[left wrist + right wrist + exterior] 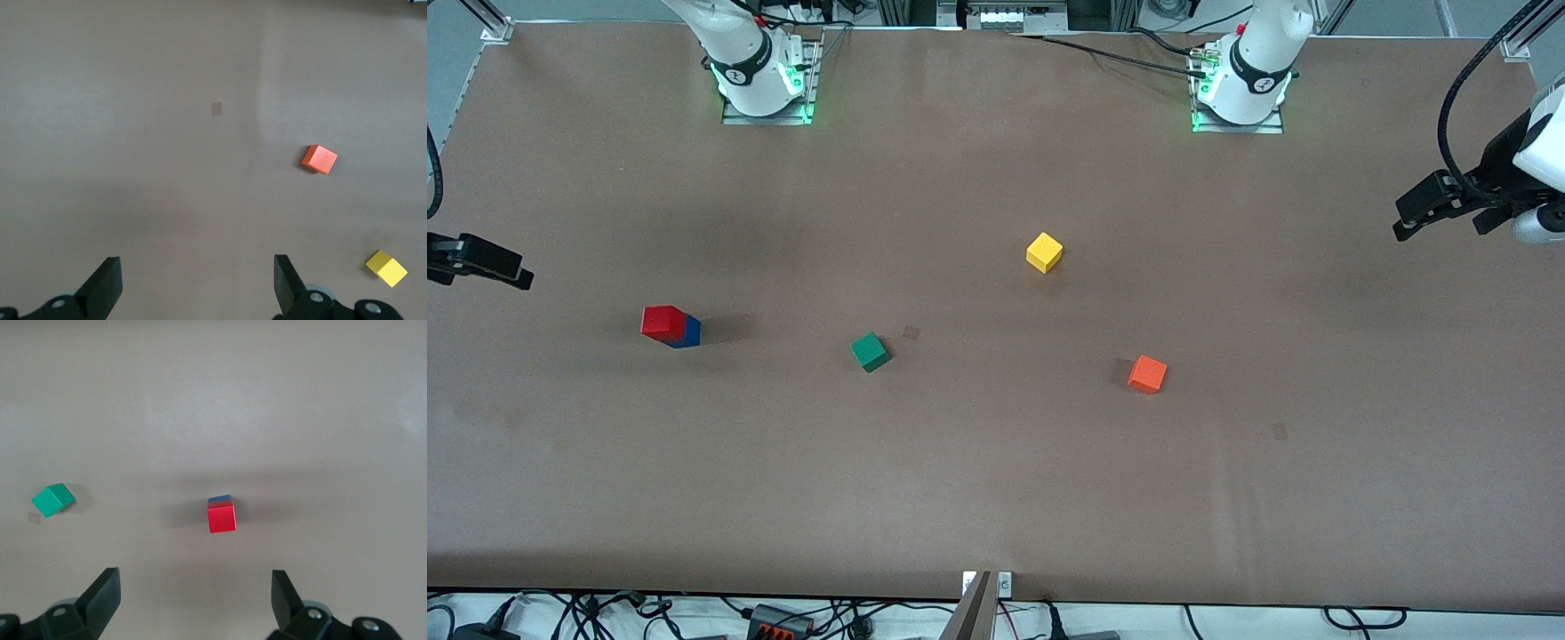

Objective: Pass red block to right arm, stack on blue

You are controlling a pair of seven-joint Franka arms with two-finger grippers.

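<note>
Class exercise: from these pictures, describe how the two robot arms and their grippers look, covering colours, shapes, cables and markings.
Both arms are white, with rounded bases ringed by a black band and lit green at their metal mounting plates. The left gripper is black with a white wrist and a looping black cable. The right gripper is black too. In both wrist views the fingers are black and wedge-shaped.

1. The front view looks down from high across the table [996, 498], robot bases along the frame's top.
2. The left wrist view looks down at the orange cube [319, 159] and yellow cube [386, 268], both also in the front view's centre.
3. The right wrist view looks down at the red block [221, 517] and green cube [53, 500], seen at the front view's left.
</note>
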